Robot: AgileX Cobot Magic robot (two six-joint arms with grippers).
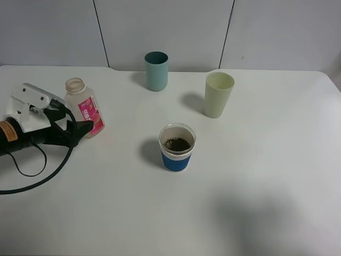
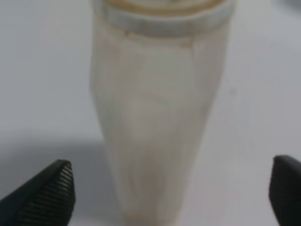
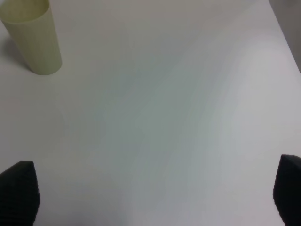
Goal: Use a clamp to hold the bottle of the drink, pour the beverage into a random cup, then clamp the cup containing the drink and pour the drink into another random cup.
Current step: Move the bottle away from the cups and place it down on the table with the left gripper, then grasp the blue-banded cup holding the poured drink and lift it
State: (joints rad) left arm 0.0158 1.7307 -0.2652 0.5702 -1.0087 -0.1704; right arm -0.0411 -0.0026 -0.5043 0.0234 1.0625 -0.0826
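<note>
Cup containing the drink point(image 1: 177, 148): upright at the middle of the table point(image 1: 266, 186) in the high view, with a blue sleeve round its lower half. The beverage point(image 1: 177, 144) lies dark inside, below the rim.
Bottle of the drink point(image 1: 84, 106): upright and uncapped at 10 o'clock from that cup, well apart; it looks empty.
Left clamp point(image 1: 81, 128): at 8 to 9 o'clock of the bottle. Its fingers are spread to either side of the bottle with a gap on both sides, grasping nothing.
Right clamp point(image 3: 155, 193): fingers spread wide over bare table with nothing between them; not seen in the high view.
Pale green cup point(image 1: 218, 95): at 1 o'clock from the filled cup, near it.
Teal cup point(image 1: 156, 71): just short of 12 o'clock, farther off.
Risk, bottle: if the left clamp pulls away sideways, a fingertip could clip the light bottle and topple it.
Risk, grip: the cup wall probably flexes, so a hard squeeze could push drink over the rim, while a slack one could let the cup slip as it tilts.
Risk, pour: the green cup is tall and narrow. A quick tilt or an off-centre lip would likely spill onto the table, and a bump could knock the cup over.
</note>
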